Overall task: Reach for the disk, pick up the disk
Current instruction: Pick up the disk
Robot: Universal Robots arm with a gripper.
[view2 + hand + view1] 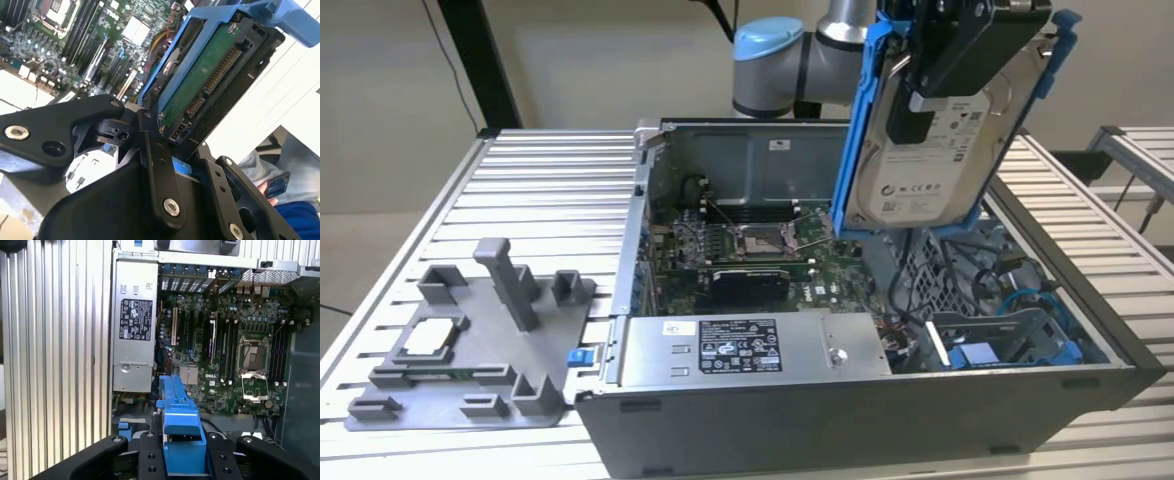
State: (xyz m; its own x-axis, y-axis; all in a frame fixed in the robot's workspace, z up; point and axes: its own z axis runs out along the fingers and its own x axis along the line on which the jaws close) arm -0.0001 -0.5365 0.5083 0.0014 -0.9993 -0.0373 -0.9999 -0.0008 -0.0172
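Gripping the disk (937, 150) in the black end effector (958, 55), jaws closed on its upper part, holding it in the air above the open computer case (854, 400) toward the exterior view's right. Hanging nearly upright and slightly tilted, white label facing the exterior camera, blue bracket (861, 130) framing both long sides. Showing, in the second wrist view, the disk's (205, 90) green circuit-board underside with its connector edge, clamped between black fingers (155, 165), with the blue bracket (295, 25) wrapping its far end. Showing, in the first wrist view, the blue bracket (180, 420) edge-on between the two black finger links (150, 460).

Lying below the raised disk, the case interior: the motherboard (747, 250) with its open processor socket, seen again in the first wrist view (255, 360), and the grey power supply box (747, 345) with a black label along the case's front wall, also visible in the first wrist view (134, 325). Sitting in the case's corner toward the exterior view's right, blue drive-bay parts (987, 350) and loose cables.

Resting beside the case on the ribbed metal tabletop (534, 190), toward the exterior view's left, a grey fixture tray (467, 370) with upright posts and a small white-topped module (427, 338) set in it. Rising behind the case, the grey and light-blue robot arm (781, 55).

Appearing at the edge of the second wrist view, a person's hand (267, 187) holding a small dark object.
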